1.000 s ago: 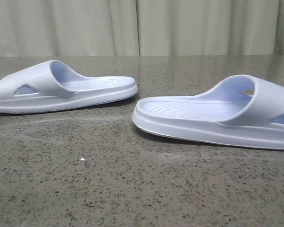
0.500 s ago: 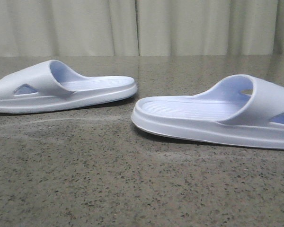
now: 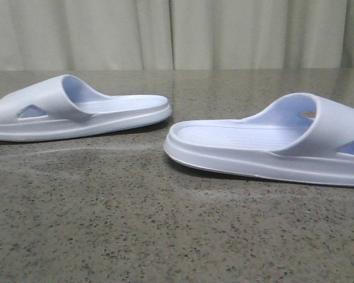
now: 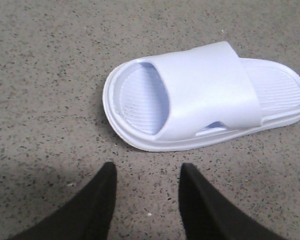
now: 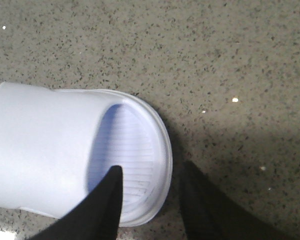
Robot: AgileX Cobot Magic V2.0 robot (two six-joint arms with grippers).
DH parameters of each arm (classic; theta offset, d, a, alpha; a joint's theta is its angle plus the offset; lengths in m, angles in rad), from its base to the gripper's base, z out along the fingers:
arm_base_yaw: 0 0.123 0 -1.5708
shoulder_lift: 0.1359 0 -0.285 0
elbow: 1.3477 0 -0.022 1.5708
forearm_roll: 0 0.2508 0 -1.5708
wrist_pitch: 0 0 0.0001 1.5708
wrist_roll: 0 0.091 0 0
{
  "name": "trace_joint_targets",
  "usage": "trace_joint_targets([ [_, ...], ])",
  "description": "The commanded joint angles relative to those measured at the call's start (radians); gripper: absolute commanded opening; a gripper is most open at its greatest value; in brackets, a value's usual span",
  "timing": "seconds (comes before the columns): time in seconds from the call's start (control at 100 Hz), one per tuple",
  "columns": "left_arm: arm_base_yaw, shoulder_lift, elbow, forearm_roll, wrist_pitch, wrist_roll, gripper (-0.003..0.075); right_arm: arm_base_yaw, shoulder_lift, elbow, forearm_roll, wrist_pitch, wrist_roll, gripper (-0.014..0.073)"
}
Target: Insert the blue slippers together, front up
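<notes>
Right pincer hangs released, one finger over the front rim of the right slipper, the other beyond it. Left pincer, also spread, hovers just beside the left slipper. Both slippers lie apart on the speckled counter.

Left slipper toe cut by frame edge; right slipper toe likewise.

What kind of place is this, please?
Probably an indoor test bench: a speckled stone-like tabletop, pale curtains behind it, and two blue slippers laid out alone.
</notes>
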Motion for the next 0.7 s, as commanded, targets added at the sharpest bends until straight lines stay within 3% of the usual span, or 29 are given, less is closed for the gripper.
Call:
trace_joint_targets([
  [0.0,0.005,0.010,-0.036,-0.074,-0.029,0.030,0.0375,-0.012,0.020,-0.037,0.006,-0.025,-0.011,0.0260],
  [0.19,0.005,0.010,-0.036,-0.074,-0.019,0.030,0.0373,-0.116,0.049,-0.044,0.030,-0.007,-0.041,0.0260],
  [0.39,0.005,0.010,-0.036,-0.078,-0.028,0.034,0.0373,-0.223,0.108,-0.061,0.320,0.100,-0.289,0.0260],
  [0.69,0.005,0.010,-0.036,-0.078,-0.020,0.050,0.0373,-0.350,0.269,-0.095,0.543,0.311,-0.476,0.0260],
])
